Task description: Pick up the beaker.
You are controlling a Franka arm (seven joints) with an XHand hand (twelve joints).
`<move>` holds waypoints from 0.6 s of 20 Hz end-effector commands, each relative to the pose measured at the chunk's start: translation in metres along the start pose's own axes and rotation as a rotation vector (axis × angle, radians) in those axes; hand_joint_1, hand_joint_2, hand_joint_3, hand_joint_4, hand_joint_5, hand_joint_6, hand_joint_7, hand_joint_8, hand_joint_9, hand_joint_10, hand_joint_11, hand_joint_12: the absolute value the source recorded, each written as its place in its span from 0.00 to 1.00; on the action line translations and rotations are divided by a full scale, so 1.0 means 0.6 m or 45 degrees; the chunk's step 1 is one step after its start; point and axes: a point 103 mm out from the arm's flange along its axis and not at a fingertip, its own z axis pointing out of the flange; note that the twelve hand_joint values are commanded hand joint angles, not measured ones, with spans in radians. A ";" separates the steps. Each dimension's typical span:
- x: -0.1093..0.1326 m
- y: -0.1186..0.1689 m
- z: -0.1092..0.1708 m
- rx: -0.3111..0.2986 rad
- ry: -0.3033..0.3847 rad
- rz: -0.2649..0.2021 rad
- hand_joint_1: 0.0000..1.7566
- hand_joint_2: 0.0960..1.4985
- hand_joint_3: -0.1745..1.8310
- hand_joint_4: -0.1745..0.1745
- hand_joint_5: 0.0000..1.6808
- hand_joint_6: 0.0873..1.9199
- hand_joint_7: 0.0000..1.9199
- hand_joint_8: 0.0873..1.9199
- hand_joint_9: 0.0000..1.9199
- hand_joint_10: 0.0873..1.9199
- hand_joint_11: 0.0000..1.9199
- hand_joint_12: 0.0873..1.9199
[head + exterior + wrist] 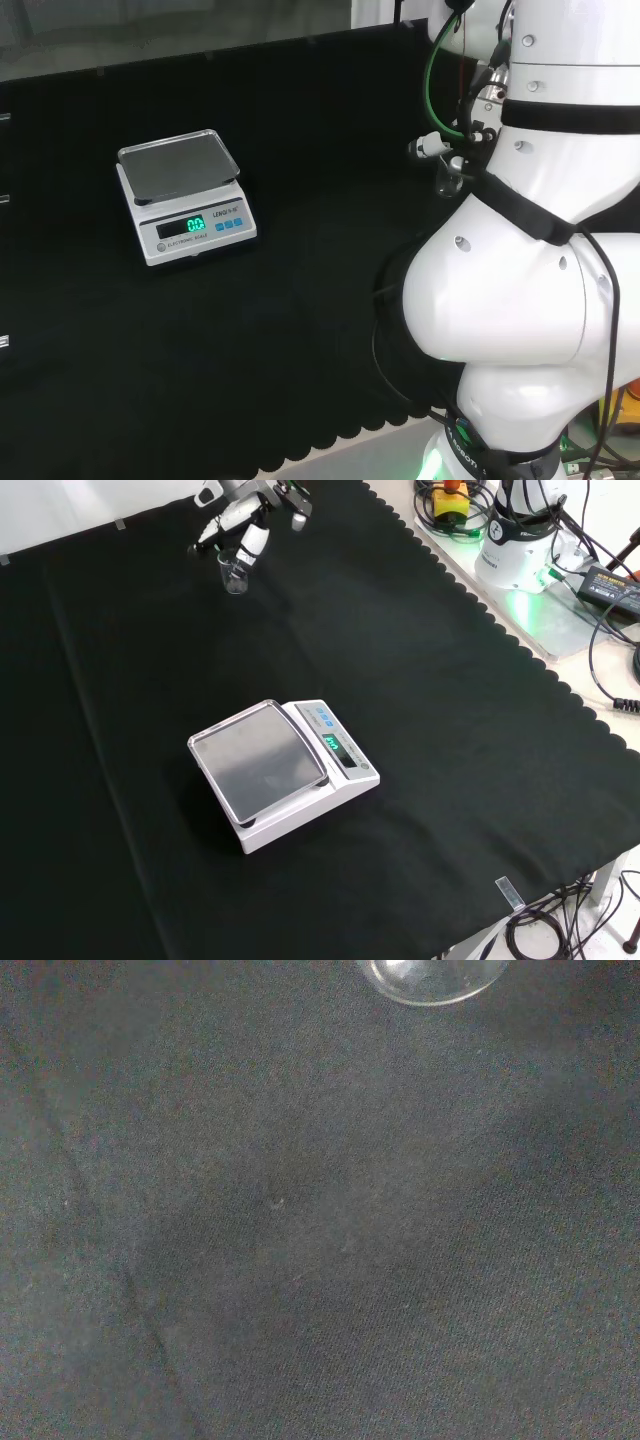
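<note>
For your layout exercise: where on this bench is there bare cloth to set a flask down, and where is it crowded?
Free: the wide black cloth between the scale and the scalloped edge, and the stretch from the scale up to the beaker. Also left of the scale in the front view. Crowded: the top corner, where the robot hand hangs right at the beaker.

Print and green digits on the scale cannot be read.

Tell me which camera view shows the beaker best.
The front view: the beaker stands whole and upright on the black cloth, just below the hand. The head view shows it faintly beside the arm's white link. The wrist view catches part of its round rim.
</note>
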 end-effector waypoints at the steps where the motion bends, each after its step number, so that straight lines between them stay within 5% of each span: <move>1: 0.010 0.000 0.017 -0.003 -0.026 -0.007 0.21 0.64 0.08 0.30 0.04 0.00 0.00 0.28 0.00 0.23 0.00 0.69; 8: -0.001 0.005 0.018 0.006 -0.057 0.012 0.27 0.64 0.08 0.27 0.07 0.00 0.02 0.40 0.00 0.41 0.00 0.75; 12: -0.004 0.001 0.011 -0.039 -0.108 0.040 0.35 0.65 0.08 0.23 0.10 0.00 0.07 0.43 0.11 0.45 0.16 0.71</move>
